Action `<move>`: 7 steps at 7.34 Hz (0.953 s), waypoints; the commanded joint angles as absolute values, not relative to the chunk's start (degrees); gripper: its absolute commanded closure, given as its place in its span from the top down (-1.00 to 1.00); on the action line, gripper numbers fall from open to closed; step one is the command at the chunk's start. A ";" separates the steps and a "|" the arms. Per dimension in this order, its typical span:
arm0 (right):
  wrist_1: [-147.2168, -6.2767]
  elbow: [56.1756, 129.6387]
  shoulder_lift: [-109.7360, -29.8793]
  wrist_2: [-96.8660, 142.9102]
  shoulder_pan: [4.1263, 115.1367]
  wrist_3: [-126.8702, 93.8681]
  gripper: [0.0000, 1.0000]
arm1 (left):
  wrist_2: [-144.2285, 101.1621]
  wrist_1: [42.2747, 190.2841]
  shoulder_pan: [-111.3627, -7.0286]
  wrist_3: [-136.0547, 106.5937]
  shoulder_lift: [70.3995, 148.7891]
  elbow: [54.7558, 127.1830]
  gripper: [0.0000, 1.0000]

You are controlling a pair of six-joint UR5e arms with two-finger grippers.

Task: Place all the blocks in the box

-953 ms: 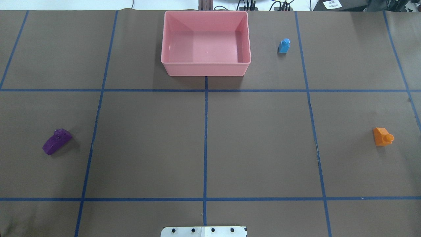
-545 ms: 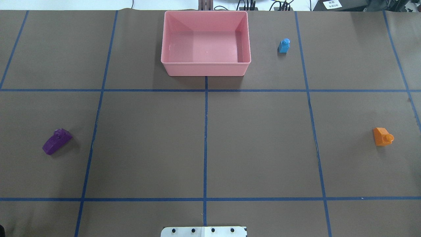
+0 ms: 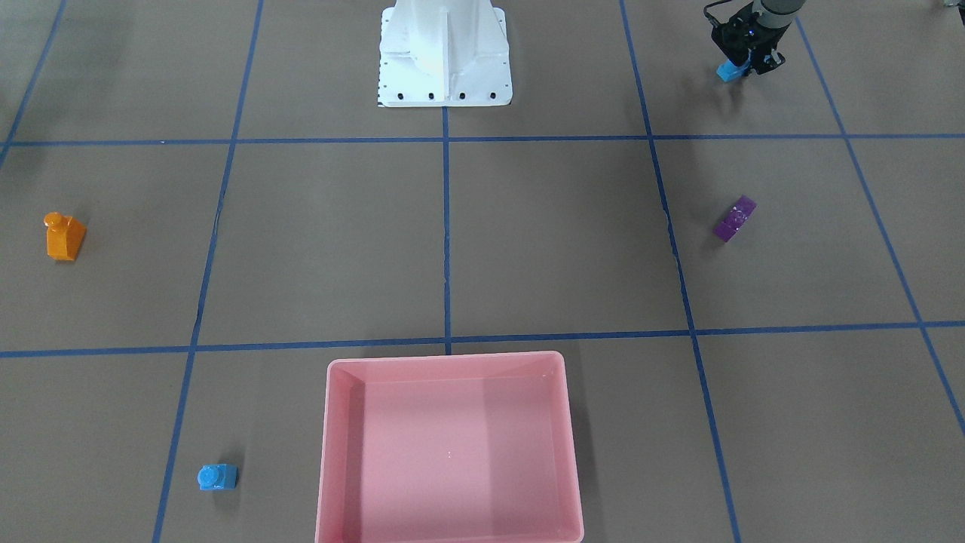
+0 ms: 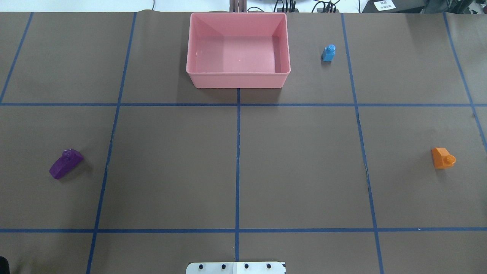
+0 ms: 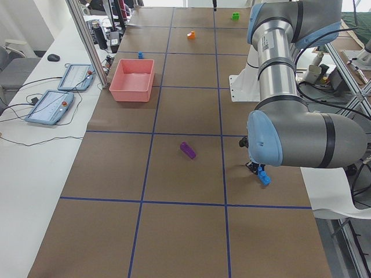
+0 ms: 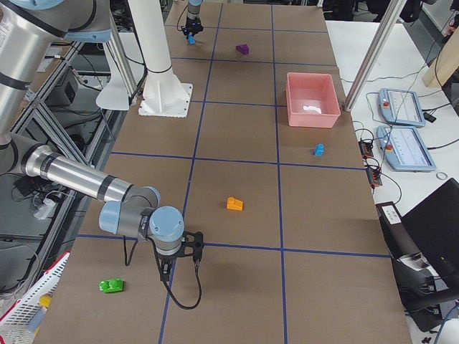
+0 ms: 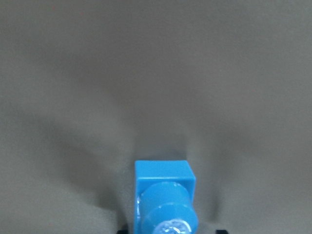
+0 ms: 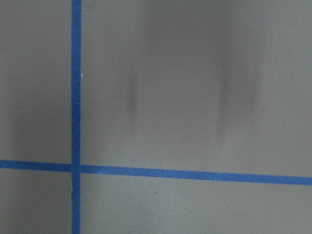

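From the front, we see the box (image 3: 445,357) empty and the left gripper (image 3: 742,65) straddling the long blue brick (image 3: 727,72), well away from it. We cannot tell whether its jaws are clamped.

Overhead, the purple brick (image 4: 66,163), orange brick (image 4: 442,158) and small blue brick (image 4: 328,52) lie outside the box.

From the right end, the right gripper (image 6: 181,261) hovers near the green brick (image 6: 111,286); its jaws are wide open.

We judge that all five remain.

Long blue brick (image 7: 165,187): left wrist view's bottom edge cutting off its lower part; stud blurring. Left gripper (image 3: 746,66), well apart from box (image 3: 448,357): top edge cropping arm, gripper covering part of brick; perhaps clamping it, views not settling this. Box: front view's bottom edge clipping its wall. Green brick (image 6: 111,286), farthest from box: showing too small for studs. Right gripper (image 6: 181,259): appearing only in side view, jaws wide open.
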State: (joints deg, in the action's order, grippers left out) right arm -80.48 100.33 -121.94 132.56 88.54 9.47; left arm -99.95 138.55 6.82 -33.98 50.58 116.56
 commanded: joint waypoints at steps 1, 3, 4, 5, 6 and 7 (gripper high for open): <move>-80.42 99.15 -124.00 132.28 88.77 12.11 1.00 | -104.20 138.69 -1.53 -35.42 51.23 123.10 -1.00; -80.33 97.22 -125.33 130.62 88.86 13.53 1.00 | -117.79 138.26 -20.81 -35.25 57.77 124.71 -1.00; -80.33 95.12 -125.51 129.56 88.86 17.02 1.00 | -123.08 135.38 -29.18 -35.42 66.01 123.59 -1.00; -80.33 93.79 -125.59 129.46 88.86 18.53 1.00 | -127.14 129.26 -36.31 -35.25 73.49 123.23 -1.00; -80.07 92.91 -126.38 129.46 88.86 20.20 1.00 | -127.87 119.19 -40.91 -35.33 85.14 122.27 -1.00; -79.89 92.90 -128.04 129.46 88.86 23.43 1.00 | -127.79 107.26 -43.22 -35.25 96.04 122.08 -1.00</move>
State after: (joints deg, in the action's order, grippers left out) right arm -80.12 93.46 -126.46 129.54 88.86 20.03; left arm -126.81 120.57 -38.61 -35.30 82.57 122.61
